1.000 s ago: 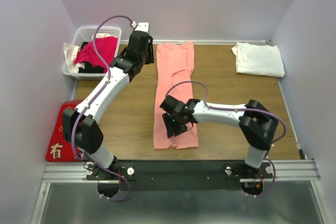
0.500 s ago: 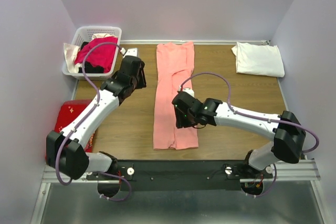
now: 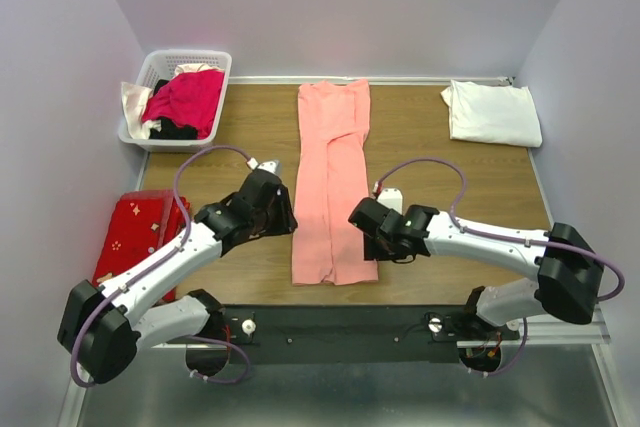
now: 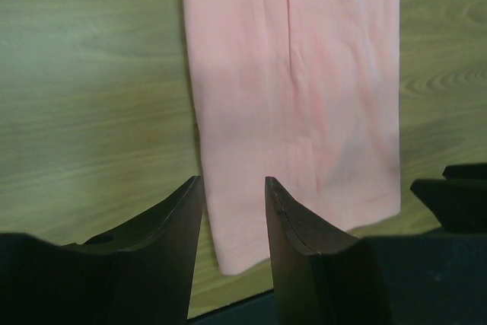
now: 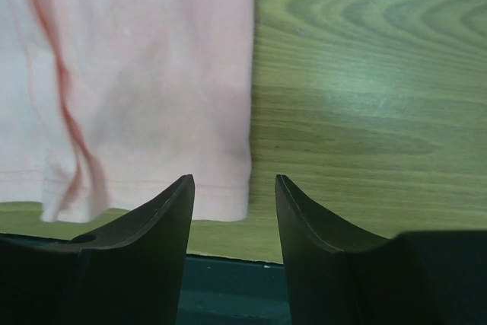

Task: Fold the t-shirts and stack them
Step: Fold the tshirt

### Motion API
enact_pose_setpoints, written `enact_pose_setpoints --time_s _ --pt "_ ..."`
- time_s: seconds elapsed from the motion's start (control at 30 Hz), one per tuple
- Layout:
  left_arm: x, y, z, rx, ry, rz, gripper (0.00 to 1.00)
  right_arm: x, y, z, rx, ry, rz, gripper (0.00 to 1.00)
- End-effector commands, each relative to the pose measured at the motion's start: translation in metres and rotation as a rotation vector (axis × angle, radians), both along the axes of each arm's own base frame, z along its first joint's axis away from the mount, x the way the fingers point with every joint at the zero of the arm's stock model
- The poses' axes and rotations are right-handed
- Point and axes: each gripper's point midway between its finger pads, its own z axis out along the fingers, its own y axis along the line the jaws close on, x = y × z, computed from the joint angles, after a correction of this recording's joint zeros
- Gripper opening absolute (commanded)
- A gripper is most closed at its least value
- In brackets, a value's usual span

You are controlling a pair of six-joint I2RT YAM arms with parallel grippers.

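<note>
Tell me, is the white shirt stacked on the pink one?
No, the white t-shirt lies folded at the far right, well apart from the pink t-shirt in the middle.

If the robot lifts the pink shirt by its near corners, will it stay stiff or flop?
It would probably flop: the pink shirt lies limp and flat with soft creases. It looks thin, so likely light. Pushed, it may bunch up rather than slide on the wooden table.

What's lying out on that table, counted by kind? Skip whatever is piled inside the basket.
T-shirts: 2, a pink t-shirt and a white t-shirt
Baskets: 1, the white basket
Other cloths: 1, the red cloth with gold marks
Total: 4
</note>
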Motion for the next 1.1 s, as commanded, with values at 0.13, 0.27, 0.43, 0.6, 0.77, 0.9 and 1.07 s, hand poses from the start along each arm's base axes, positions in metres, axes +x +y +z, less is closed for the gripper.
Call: enact_pose_setpoints --time_s 0.13,0.27,0.43,0.6,0.77,0.9,1.07 --pt "-0.049 -0.036 -0.027 0.013 0.19 -0.023 0.47 -0.011 -0.011 -0.019 0.061 0.009 -0.048 0.57" --pt "-0.069 -0.049 -0.047 0.017 0.252 -0.07 0.47 -0.014 -0.01 -0.023 0.078 0.017 -0.037 0.58" --pt "-0.079 -0.044 -0.058 0.057 0.286 -0.045 0.48 -0.014 -0.002 -0.021 0.108 0.016 -0.012 0.59" --pt "-0.088 -0.035 -0.068 0.081 0.328 -0.011 0.48 -0.016 0.003 -0.026 0.125 0.035 0.003 0.6" --pt "-0.102 -0.013 -0.079 0.151 0.377 0.035 0.47 -0.022 0.005 -0.035 0.135 0.069 0.011 0.6" --pt "-0.109 -0.005 -0.088 0.178 0.409 0.051 0.47 -0.025 0.006 -0.038 0.143 0.079 0.025 0.6" --pt "-0.112 -0.006 -0.104 0.221 0.452 0.051 0.47 -0.028 0.007 -0.044 0.138 0.097 0.035 0.6"
